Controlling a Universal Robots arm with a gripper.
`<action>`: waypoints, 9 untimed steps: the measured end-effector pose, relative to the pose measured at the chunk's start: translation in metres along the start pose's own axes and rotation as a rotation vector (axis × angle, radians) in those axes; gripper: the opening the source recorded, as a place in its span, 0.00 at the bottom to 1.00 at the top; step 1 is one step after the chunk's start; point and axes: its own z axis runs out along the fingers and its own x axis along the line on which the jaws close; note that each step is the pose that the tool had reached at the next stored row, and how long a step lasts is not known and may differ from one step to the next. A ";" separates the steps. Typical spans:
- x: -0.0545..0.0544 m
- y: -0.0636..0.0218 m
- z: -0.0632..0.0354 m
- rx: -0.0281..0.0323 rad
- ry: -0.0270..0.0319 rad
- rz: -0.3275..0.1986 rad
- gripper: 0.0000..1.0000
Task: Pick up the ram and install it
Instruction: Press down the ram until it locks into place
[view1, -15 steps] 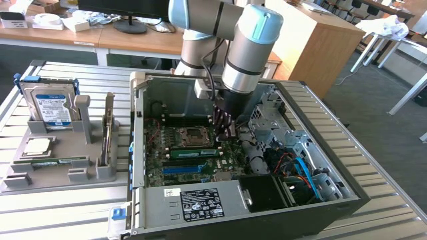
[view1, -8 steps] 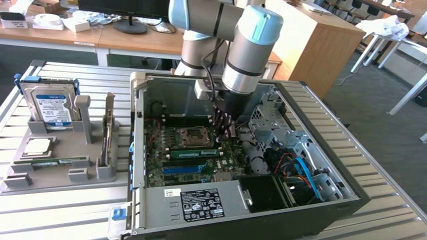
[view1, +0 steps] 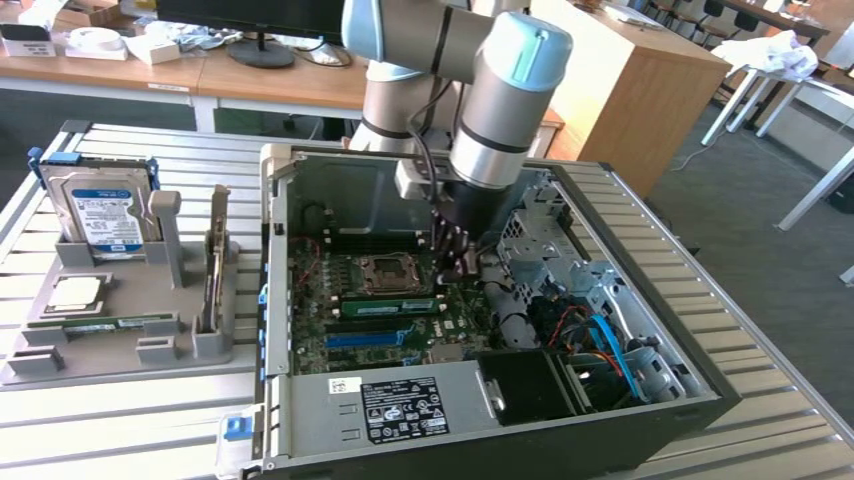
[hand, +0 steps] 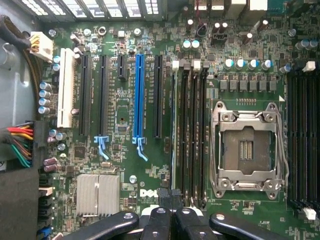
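Black gripper, jaws pressed together, sits at the end of the long green ram stick, which stands in the black slot next to the silver CPU socket. White "DELL" lettering on the green motherboard. Grey metal case walls crowd the arm; can't tell if gripper and stick touch.

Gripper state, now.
Gripper: shut, fingertips pressed together just above the memory slots on the motherboard; nothing is pinched between them.
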 end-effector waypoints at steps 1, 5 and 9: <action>0.000 -0.0010 0.0000 0.0000 -0.0001 0.000 0.10; 0.000 -0.0049 -0.0003 0.0000 -0.0001 0.000 0.10; 0.000 -0.0082 -0.0005 0.0000 -0.0001 0.000 0.10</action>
